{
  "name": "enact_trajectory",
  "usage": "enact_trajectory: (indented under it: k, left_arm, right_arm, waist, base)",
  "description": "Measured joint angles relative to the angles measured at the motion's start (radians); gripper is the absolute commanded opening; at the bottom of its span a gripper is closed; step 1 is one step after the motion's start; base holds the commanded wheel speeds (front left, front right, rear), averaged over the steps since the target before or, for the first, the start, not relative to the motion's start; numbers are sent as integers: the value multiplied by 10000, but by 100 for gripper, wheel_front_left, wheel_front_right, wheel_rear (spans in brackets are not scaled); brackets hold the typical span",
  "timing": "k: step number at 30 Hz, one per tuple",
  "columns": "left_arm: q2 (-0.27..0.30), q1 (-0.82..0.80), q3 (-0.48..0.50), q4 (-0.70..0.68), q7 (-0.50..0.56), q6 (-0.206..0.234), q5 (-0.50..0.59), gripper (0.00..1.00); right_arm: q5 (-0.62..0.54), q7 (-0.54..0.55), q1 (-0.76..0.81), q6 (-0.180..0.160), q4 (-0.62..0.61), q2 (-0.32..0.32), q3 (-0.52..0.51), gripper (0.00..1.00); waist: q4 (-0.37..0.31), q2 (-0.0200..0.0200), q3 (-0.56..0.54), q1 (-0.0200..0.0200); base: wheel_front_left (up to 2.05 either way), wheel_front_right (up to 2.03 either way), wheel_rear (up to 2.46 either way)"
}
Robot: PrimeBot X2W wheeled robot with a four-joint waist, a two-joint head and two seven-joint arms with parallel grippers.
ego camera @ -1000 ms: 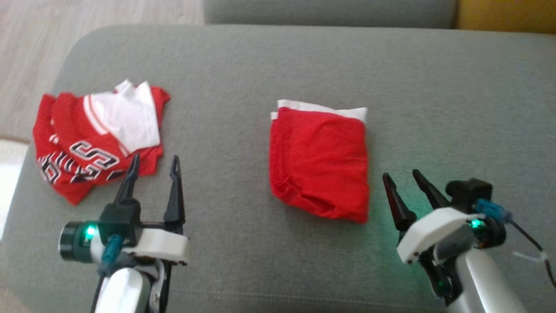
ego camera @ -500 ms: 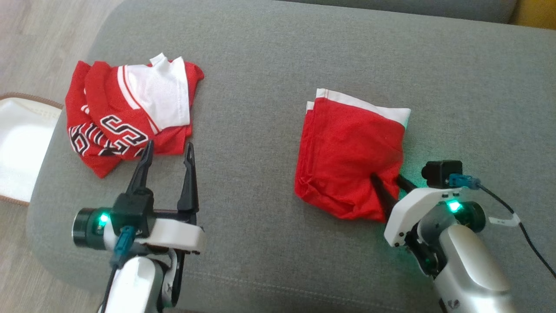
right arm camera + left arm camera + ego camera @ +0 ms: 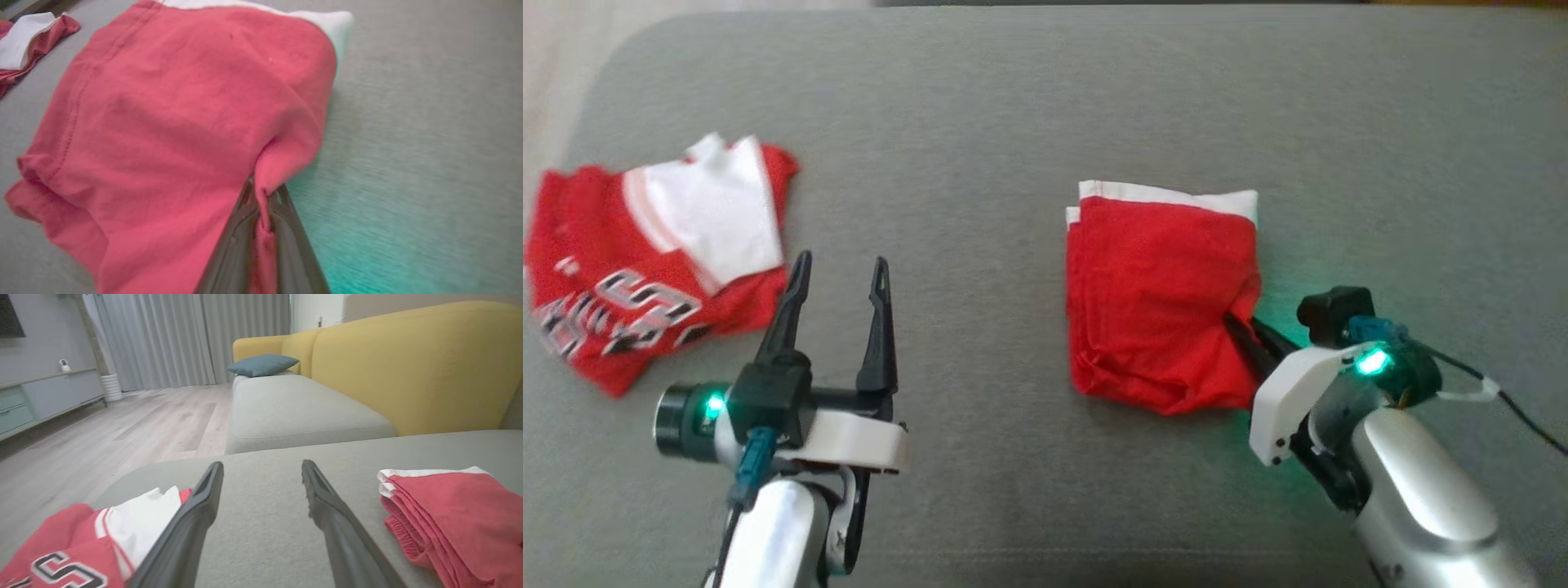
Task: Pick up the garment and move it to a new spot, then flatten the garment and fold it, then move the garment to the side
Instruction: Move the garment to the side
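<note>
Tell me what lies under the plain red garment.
The grey cushion shows all round the plain red garment, with a white layer peeking out at its far edge. Anything beneath its middle is covered.

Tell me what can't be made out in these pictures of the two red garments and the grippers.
Head view: tips of the right gripper, buried in the edge of the folded red garment.
Right wrist view: how many layers are pinched; the cloth covers them.
Head view: lettering on the printed jersey, blurred.
Left wrist view: that lettering, cut by the bottom edge.
</note>
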Motion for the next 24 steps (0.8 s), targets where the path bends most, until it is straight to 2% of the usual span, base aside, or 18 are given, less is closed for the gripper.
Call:
enact_trajectory:
  k: [9,13,16,24]
  left_arm:
    - [65,-579,-393,-71,-10,-357,322,100]
    - [98,-1220,-727,-90,-13,-625,491,100]
    - [40,-1830,-1039,-98,-13,-832,635,100]
    - [-159,-3192,-1651,92,-19,-1233,1007,100]
  right_arm:
    - [125,169,-357,0,-612,-1185,399,0]
    - [466,-4,-1116,0,-428,-1699,42,0]
    - [550,-205,-1788,0,8,-2230,-489,0]
    - [552,-660,-2914,0,1154,-3001,-1377,0]
  waist:
    - [-1838,0,426,0]
    - [-2494,0,829,0]
    - [-2773,0,1322,0]
    - [-3189,0,2423,0]
  base:
    - [0,0,0]
    - [0,0,0]
    - [0,0,0]
    - [0,0,0]
